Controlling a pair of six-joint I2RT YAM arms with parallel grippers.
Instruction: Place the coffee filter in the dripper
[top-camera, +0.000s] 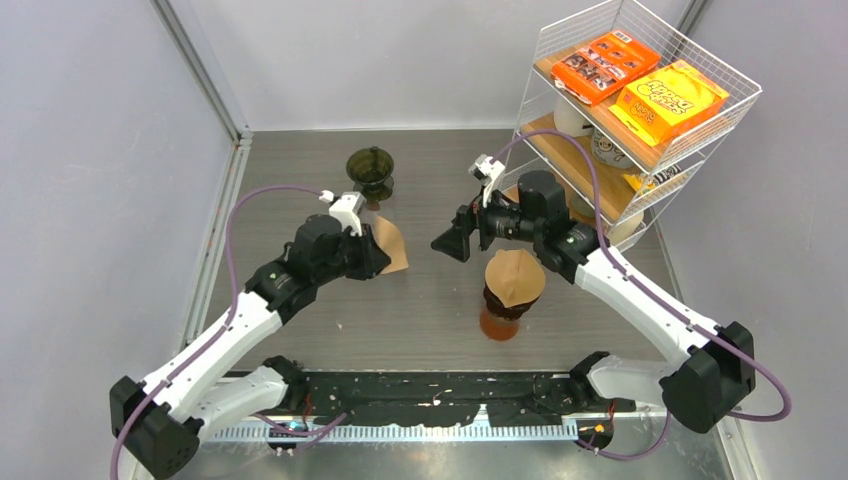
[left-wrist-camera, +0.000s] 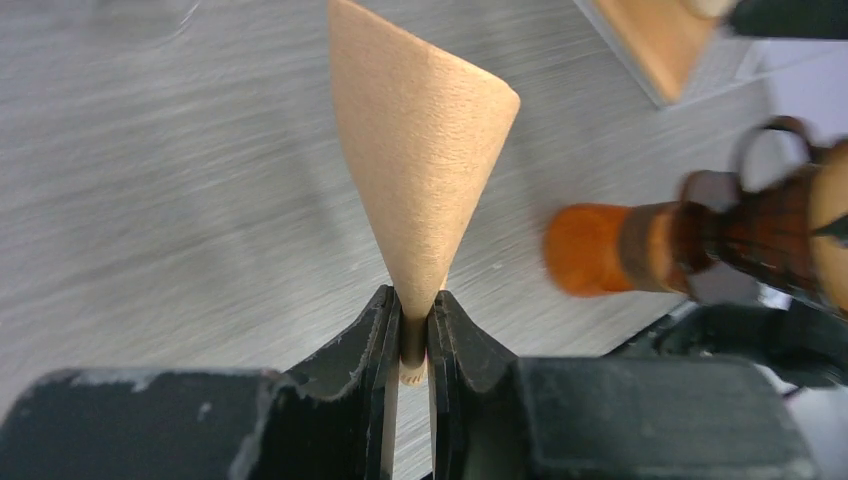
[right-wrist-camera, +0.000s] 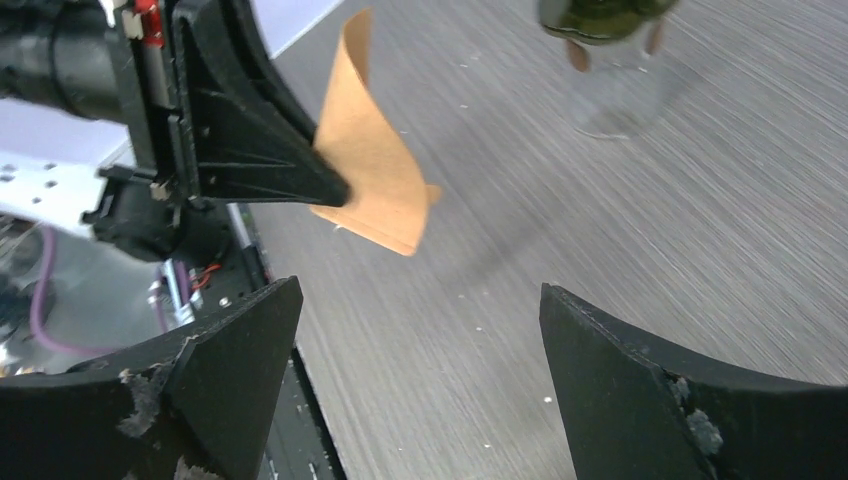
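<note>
Clearly, left wrist view showing left claw (left-wrist-camera: 413, 312) pinching tip of one coffee filter (left-wrist-camera: 420, 150), grip visible overhead; right claw (right-wrist-camera: 418, 295) gaping; two drippers (top-camera: 370, 170) standing.

Built of smooth white shells (top-camera: 222, 338) and bulky black joints (top-camera: 318, 245) on both arms. Trails a thin purple cable (top-camera: 229, 262) along each arm and carries a small white camera block (top-camera: 347, 210) at each wrist. Ends in black wedge-shaped fingers (right-wrist-camera: 640, 380), chipped grey at the edges.
</note>
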